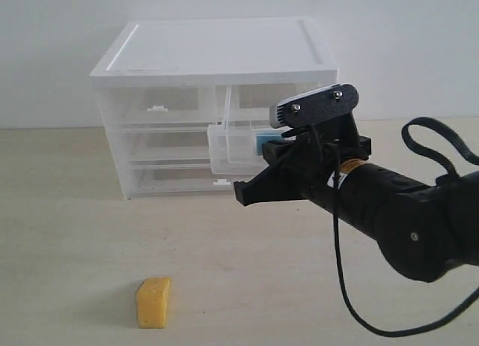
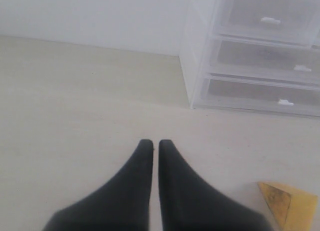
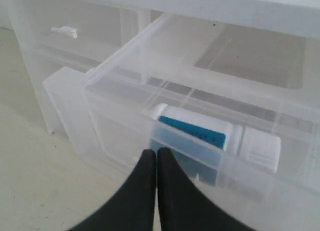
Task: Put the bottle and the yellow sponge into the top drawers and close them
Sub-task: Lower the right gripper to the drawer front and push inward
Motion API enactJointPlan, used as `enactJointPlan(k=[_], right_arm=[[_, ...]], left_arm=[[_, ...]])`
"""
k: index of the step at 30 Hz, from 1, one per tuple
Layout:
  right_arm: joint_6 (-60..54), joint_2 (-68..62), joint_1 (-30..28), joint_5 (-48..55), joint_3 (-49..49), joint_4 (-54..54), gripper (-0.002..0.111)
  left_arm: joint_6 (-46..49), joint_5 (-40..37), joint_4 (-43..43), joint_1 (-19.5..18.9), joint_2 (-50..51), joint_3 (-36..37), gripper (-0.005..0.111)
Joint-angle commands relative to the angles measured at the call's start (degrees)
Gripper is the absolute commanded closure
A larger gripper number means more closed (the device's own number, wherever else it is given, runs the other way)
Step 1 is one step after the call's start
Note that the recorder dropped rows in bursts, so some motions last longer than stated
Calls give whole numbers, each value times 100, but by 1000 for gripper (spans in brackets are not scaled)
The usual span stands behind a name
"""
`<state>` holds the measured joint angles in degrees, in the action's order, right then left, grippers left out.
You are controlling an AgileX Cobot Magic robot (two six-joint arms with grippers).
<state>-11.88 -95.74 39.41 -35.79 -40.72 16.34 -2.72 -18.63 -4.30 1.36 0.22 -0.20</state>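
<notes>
Pushing the open top drawer (image 3: pixel 120 131) shut, I'd keep the clenched right tool (image 3: pixel 154 152) square on its front, bottle (image 3: pixel 192 132) inside.

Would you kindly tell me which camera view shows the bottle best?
The right wrist view: the bottle lies on its side in the open drawer, label and cap visible. The exterior view shows only a blue sliver behind the arm; the left wrist view shows none.

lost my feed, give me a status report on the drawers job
Left gripper shut, empty, near yellow sponge on table. Right gripper shut at front of open top drawer, bottle inside. Other top drawer closed. Nothing else blocking.
</notes>
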Motion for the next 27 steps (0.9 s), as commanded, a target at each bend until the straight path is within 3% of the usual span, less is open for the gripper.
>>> enactJointPlan(k=[1,9,15,27], right_arm=[[-297,-395,-6,9,-344,70,108],[-622,-386,-455,25,-670,129,108],[-1077,372,-455,108,-678,-47,108],[-1313,404,-464,775,-678,-37,108]], left_arm=[[-23,55,-69,-17,-22,20,103],[-23,55,-69,-17,-22,20,103],[-23,55,-69,-17,-22,20,103],[-23,55,-69,-17,-22,20,103]])
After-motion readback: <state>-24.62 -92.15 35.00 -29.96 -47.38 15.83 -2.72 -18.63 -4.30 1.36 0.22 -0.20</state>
